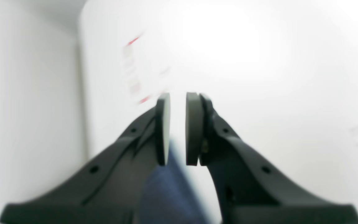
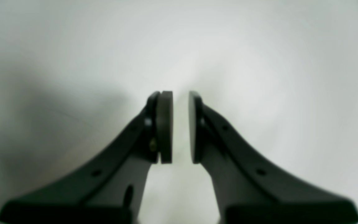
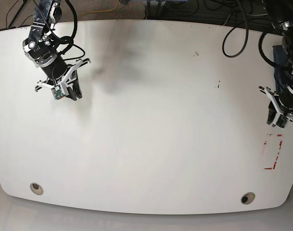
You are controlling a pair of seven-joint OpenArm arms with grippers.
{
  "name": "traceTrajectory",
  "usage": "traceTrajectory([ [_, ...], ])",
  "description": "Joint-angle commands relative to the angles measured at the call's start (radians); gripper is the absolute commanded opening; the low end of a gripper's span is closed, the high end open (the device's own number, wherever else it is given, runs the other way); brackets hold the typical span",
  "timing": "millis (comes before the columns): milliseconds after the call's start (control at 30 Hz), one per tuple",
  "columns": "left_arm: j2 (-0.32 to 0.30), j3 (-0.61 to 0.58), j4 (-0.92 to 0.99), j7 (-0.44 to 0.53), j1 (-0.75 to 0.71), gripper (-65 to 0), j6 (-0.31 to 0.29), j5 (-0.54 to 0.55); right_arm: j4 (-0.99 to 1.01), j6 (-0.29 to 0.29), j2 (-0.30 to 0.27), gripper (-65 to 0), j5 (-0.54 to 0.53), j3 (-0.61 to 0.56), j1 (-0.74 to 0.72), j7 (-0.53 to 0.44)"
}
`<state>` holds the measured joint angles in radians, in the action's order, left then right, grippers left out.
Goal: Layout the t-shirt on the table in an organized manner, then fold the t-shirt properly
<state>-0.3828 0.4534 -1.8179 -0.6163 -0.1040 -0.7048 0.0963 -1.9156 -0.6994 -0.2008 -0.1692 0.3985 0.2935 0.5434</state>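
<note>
T-shirt fabric barely shows: the table (image 3: pixel 151 120) lies bare across its glossy white top, and only a dark navy strip (image 3: pixel 279 62) hangs at its edge behind the left arm, seen again in the left wrist view as blue cloth (image 1: pixel 166 193) below the pads. It looks soft, light and limp, likely to sag and bunch, so a pinch at a hem or shoulder seam seems best. Left gripper (image 3: pixel 277 115) and right gripper (image 3: pixel 65 89) both have their jaws nearly together on nothing.
</note>
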Motion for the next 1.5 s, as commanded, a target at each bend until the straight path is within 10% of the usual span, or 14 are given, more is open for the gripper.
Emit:
traceTrajectory([
  [0, 0.037, -0.009, -0.012, 0.1, -0.004, -58.1, 0.007, -0.039, 0.0, 0.001, 0.014, -56.9, 0.023, 0.003, -0.015, -0.088],
  [600, 0.368, -0.069, 0.03, 0.74, -0.222, -58.6, 0.342, -0.32, 0.193, 0.007, 0.108, -56.9, 0.247, 0.03, 0.079, -0.54],
  [1467, 0.508, -0.071, -0.128, 0.757, -0.692, -58.7, 0.373, -0.313, 0.02, 0.034, 0.12, -56.9, 0.119, 0.04, 0.481, -0.555],
])
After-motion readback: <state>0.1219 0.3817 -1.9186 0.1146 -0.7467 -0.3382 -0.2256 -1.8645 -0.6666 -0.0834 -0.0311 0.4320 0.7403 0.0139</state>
